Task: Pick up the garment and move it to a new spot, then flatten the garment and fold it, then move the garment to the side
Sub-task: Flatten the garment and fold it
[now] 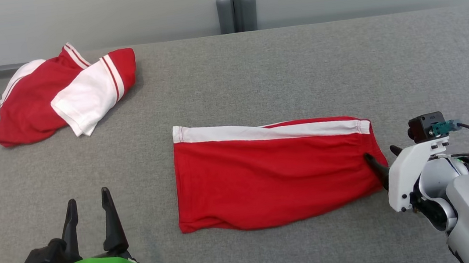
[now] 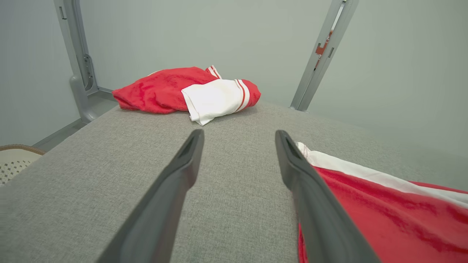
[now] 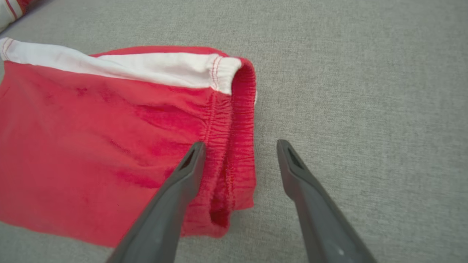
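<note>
The left gripper (image 1: 87, 199) sits at 7 o'clock on the head view, fingers spread wide with nothing between them. In its wrist view it (image 2: 239, 135) hangs over bare grey table (image 1: 254, 72), apart from the cloth. The near corner of the red shorts (image 2: 384, 219) lies just beside its right finger.

The right gripper (image 1: 381, 153), at 4 o'clock, is also wide apart and holds nothing. It (image 3: 241, 146) straddles the right end of the shorts. One finger (image 3: 182, 182) is over the gathered waistband (image 3: 239, 109) and the other is over bare table. I cannot tell whether the first finger presses the fabric.

The shorts (image 1: 275, 179) lie folded flat just below the table's middle, with the white stripe along the 12 o'clock edge. The left edge is straight and the lower edge runs slightly wavy.

A red and white shirt (image 1: 58, 94) lies crumpled at 10 o'clock, well apart and reaching the table's left edge. Open table runs from 12 round to 3 o'clock.
</note>
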Tool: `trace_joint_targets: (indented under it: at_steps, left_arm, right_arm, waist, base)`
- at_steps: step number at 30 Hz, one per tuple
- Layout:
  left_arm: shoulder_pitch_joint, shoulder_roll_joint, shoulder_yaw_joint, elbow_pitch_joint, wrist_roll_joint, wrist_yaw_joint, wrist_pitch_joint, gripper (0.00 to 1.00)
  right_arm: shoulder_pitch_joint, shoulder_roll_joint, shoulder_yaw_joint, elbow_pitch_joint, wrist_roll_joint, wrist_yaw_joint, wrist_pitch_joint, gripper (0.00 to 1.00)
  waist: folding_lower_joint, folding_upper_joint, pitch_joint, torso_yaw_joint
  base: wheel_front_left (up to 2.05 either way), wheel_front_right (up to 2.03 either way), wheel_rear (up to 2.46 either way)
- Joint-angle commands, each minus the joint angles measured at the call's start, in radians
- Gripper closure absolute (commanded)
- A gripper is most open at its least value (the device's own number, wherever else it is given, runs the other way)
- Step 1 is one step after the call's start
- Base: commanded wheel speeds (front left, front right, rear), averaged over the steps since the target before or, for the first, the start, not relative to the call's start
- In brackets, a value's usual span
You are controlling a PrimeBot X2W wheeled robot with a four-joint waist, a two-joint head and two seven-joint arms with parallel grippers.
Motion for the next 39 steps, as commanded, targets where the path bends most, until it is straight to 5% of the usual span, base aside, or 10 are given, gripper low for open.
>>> trace_joint_targets:
  at_steps: [1, 12, 13, 14, 16, 17, 39]
  left_arm:
    - [0.004, -0.004, 0.013, -0.008, 0.017, -0.006, -0.005, 0.00]
    - [-0.003, -0.044, 0.062, -0.021, 0.066, -0.035, -0.005, 0.00]
    - [-0.004, -0.048, 0.066, -0.020, 0.072, -0.038, -0.004, 0.00]
    - [-0.006, -0.051, 0.071, -0.020, 0.077, -0.041, -0.004, 0.00]
    - [-0.007, -0.056, 0.077, -0.020, 0.086, -0.045, -0.005, 0.00]
    - [-0.008, -0.059, 0.080, -0.020, 0.091, -0.046, -0.005, 0.00]
    - [-0.021, -0.086, 0.089, -0.012, 0.146, -0.092, -0.005, 0.00]
  right_arm:
    - [-0.025, -0.014, 0.007, 0.028, 0.015, -0.001, 0.010, 0.00]
    - [-0.113, -0.031, 0.094, 0.198, 0.156, -0.001, 0.079, 0.00]
    - [-0.119, -0.031, 0.106, 0.204, 0.171, 0.000, 0.083, 0.34]
    - [-0.125, -0.031, 0.116, 0.209, 0.190, 0.000, 0.088, 0.57]
    - [-0.134, -0.030, 0.134, 0.213, 0.217, 0.000, 0.093, 0.78]
    - [-0.138, -0.033, 0.144, 0.213, 0.235, 0.000, 0.096, 1.00]
    - [-0.184, -0.279, 0.201, 0.100, 0.399, -0.001, 0.135, 1.00]
  waist:
    - [0.0000, 0.0000, 0.021, 0.024]
    - [0.0000, 0.0000, 0.055, 0.064]
    - [0.0000, 0.0000, 0.056, 0.065]
    - [0.0000, 0.0000, 0.057, 0.065]
    - [0.0000, 0.0000, 0.058, 0.063]
    - [0.0000, 0.0000, 0.059, 0.061]
    - [0.0000, 0.0000, 0.045, -0.061]
  base:
    - [0.00, 0.00, 0.00]
    - [0.00, 0.00, 0.00]
    - [0.00, 0.00, 0.00]
    - [0.00, 0.00, 0.00]
    - [0.00, 0.00, 0.00]
    - [0.00, 0.00, 0.00]
    - [0.00, 0.00, 0.00]
